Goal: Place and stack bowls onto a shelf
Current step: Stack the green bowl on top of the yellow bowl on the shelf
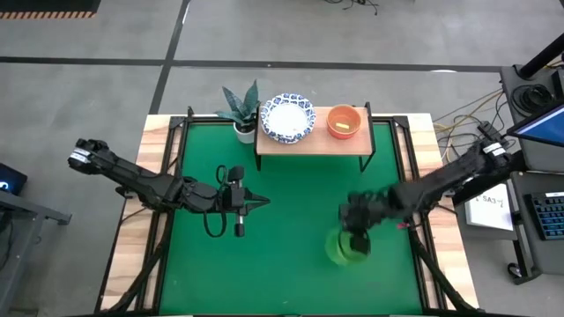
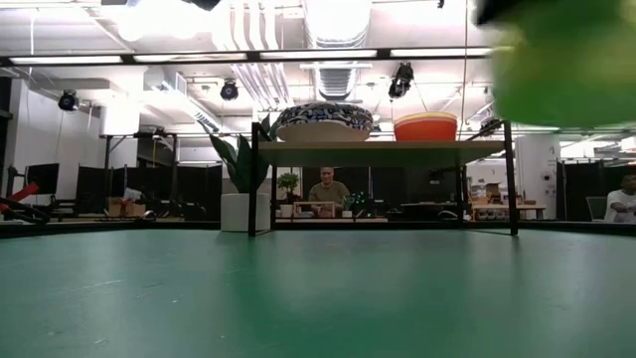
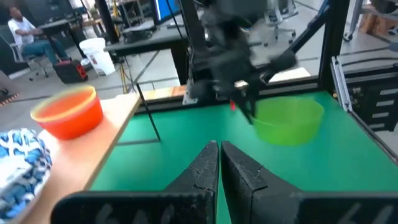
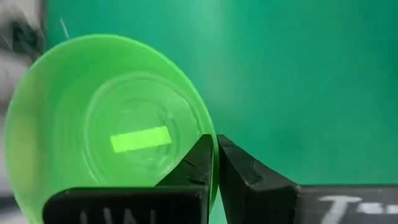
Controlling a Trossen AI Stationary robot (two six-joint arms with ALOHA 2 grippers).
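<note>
The right gripper [image 4: 214, 163] pinches the green bowl's [image 1: 345, 246] rim, lifted at five o'clock – next, carry it toward the shelf [image 1: 313, 141] at twelve – while the left gripper [image 1: 256, 202], fingers closed and empty, waits.

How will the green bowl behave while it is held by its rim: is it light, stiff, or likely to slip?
The green bowl looks like thin, glossy plastic, so it is probably light. The right claw pinches only its rim, and it hangs without visible bending, which suggests it is fairly stiff. The smooth wall and one-sided grip may let it swing or slip if moved fast.
</note>
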